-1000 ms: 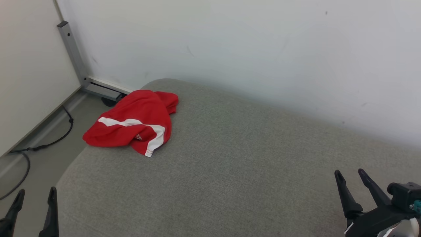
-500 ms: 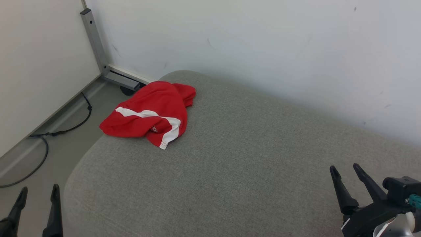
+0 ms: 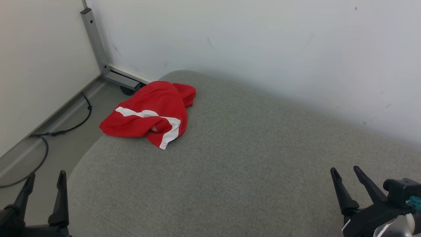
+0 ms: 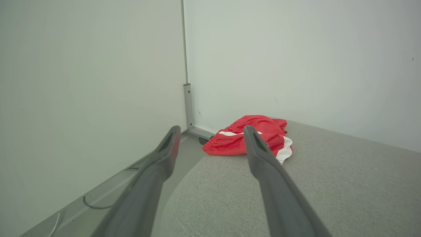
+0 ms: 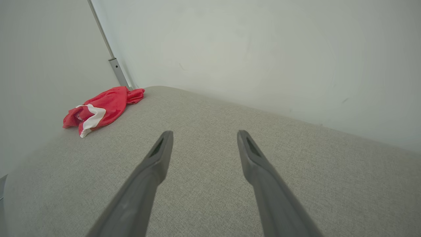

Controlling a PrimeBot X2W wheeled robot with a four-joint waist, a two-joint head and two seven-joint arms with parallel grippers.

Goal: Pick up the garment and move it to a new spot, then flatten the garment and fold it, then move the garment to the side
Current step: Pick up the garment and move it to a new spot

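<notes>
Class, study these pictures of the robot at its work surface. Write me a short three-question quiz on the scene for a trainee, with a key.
1. Fill the gap: the red garment bears a ____ stripe.
2. True or false: the right end effector grips the garment.
3. Where on the grey cushion does the garment lie? A: the middle. B: the far left corner. C: the near right edge.

Key: 1 white; 2 false, it is open, empty and far from the garment; 3 B.

A grey fabric cushion [image 3: 250, 158] is carrying a crumpled red garment [image 3: 148, 112] with a white stripe, which is lying at its rounded corner, well ahead of the left claw [image 3: 46, 174] and far left of the right claw [image 3: 344, 169].
</notes>
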